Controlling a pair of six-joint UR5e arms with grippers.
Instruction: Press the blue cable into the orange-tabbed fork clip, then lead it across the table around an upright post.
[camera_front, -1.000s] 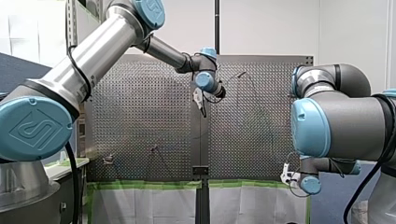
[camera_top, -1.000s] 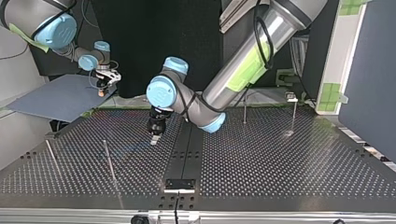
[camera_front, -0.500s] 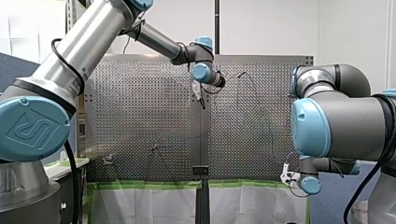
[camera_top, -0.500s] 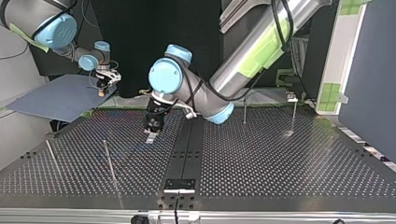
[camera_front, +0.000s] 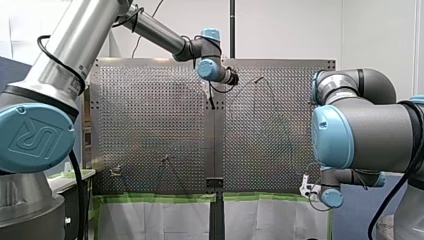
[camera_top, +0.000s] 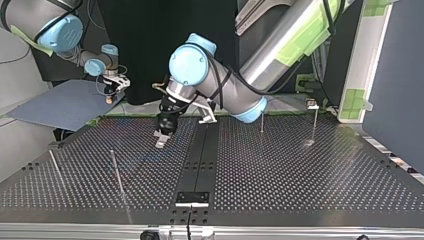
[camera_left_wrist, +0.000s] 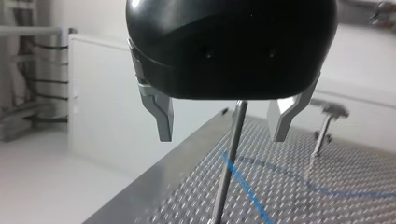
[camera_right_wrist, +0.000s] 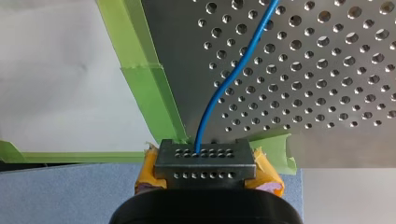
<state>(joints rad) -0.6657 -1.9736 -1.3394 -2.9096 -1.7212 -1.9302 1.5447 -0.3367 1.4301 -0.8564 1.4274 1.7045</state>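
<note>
While my left gripper (camera_left_wrist: 222, 138) hangs above the perforated table (camera_left_wrist: 355, 163), its metal fingers (camera_left_wrist: 163, 116) gape wide, holding nothing — an upright post (camera_left_wrist: 229, 163), foot cut off, stands ahead between them. Beyond lies the blue cable (camera_left_wrist: 247, 191); my right gripper (camera_right_wrist: 205, 161) clamps its end. The top view shows four such posts — one topped by a clip (camera_top: 312, 104) too small to read.

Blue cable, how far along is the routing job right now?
Done: the blue cable bends around the upright post, not visibly in any clip. In hand: my right end effector grips it beyond the table's edge; my left end effector hangs open facing an upright post. Left: clipping.
</note>
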